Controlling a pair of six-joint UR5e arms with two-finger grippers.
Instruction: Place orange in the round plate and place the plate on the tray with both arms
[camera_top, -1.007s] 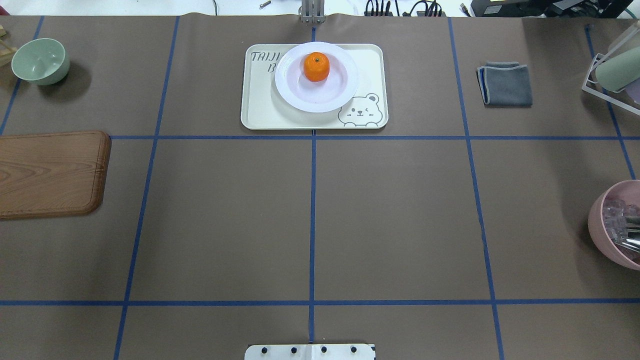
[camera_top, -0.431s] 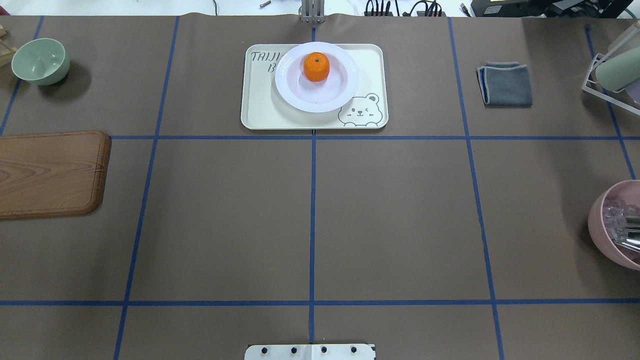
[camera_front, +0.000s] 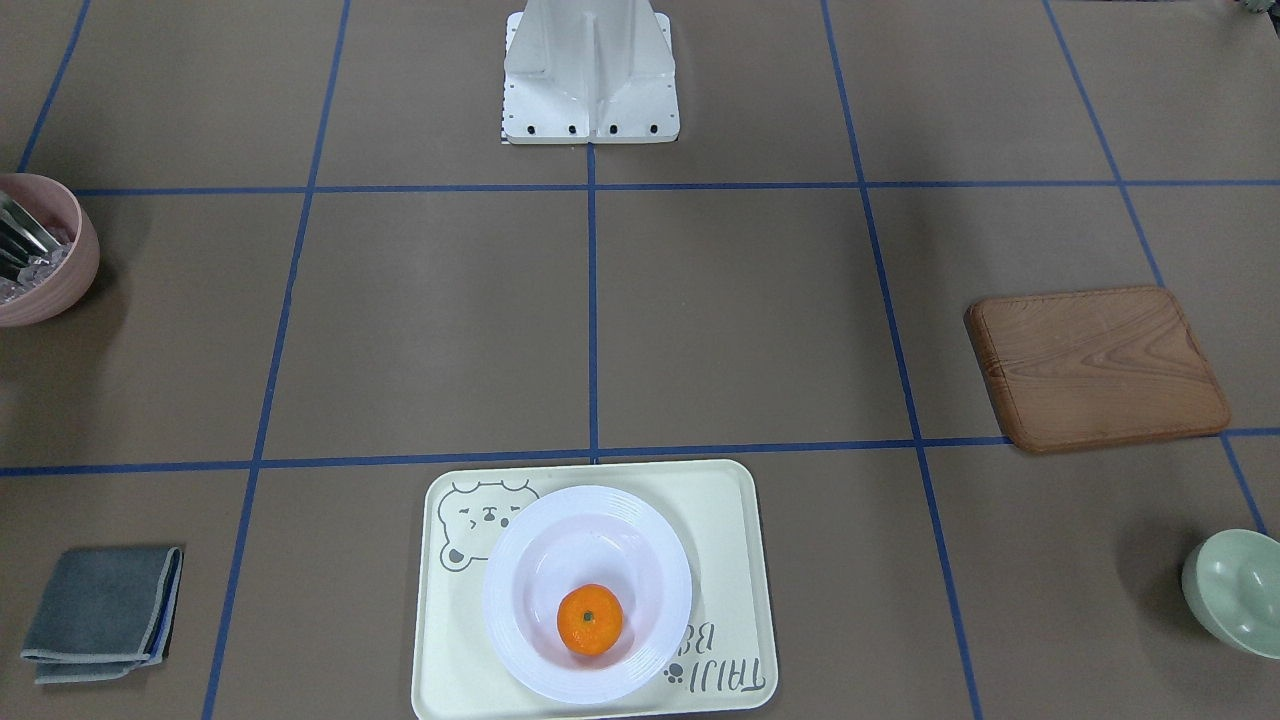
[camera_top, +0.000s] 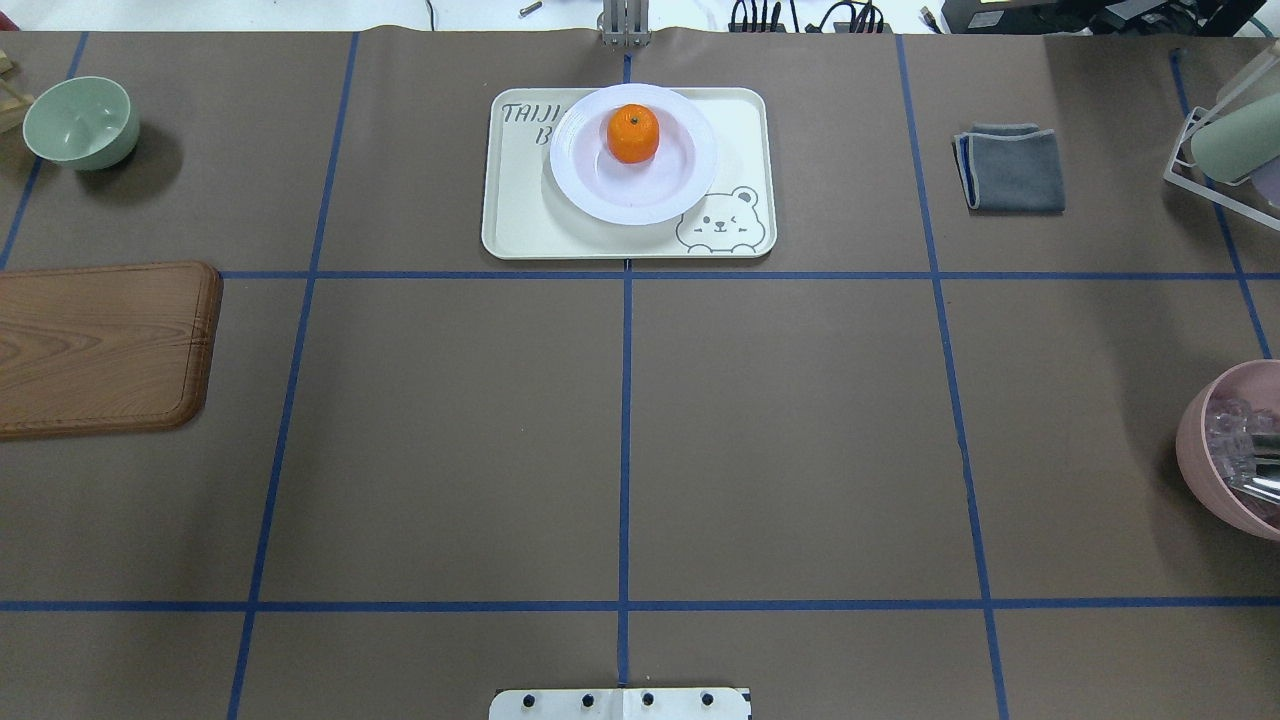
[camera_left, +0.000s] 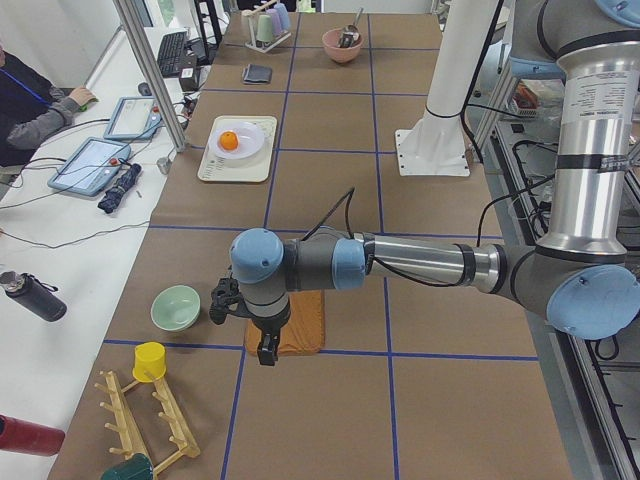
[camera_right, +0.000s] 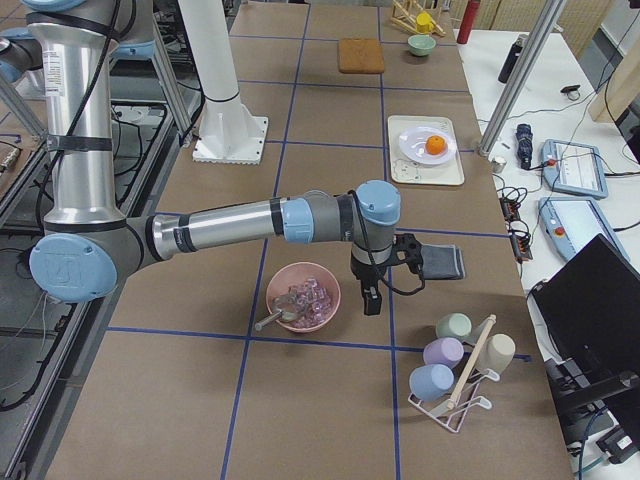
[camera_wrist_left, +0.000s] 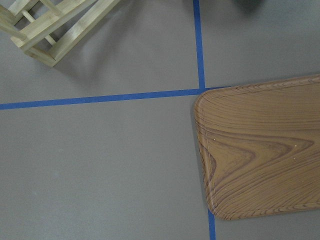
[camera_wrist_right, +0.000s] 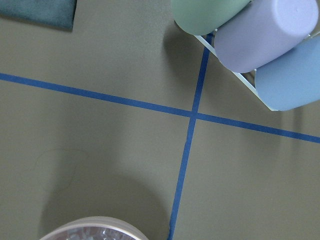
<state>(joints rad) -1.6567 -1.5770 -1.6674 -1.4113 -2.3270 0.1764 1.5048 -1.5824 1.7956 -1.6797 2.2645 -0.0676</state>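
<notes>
The orange (camera_top: 633, 133) lies in the round white plate (camera_top: 640, 197), and the plate stands on the cream tray (camera_top: 520, 222) at the far middle of the table. The front view shows the same: orange (camera_front: 590, 620), plate (camera_front: 560, 530), tray (camera_front: 720, 540). My left gripper (camera_left: 267, 352) hangs over the table by the wooden board, far from the tray. My right gripper (camera_right: 371, 300) hangs between the pink bowl and the grey cloth. Both show only in the side views, so I cannot tell whether they are open or shut. Nothing is seen in either.
A wooden board (camera_top: 100, 345) and a green bowl (camera_top: 80, 120) sit at the left. A grey cloth (camera_top: 1010, 168), a cup rack (camera_top: 1230, 140) and a pink bowl (camera_top: 1235, 450) sit at the right. A person (camera_left: 35, 100) sits beyond the far edge.
</notes>
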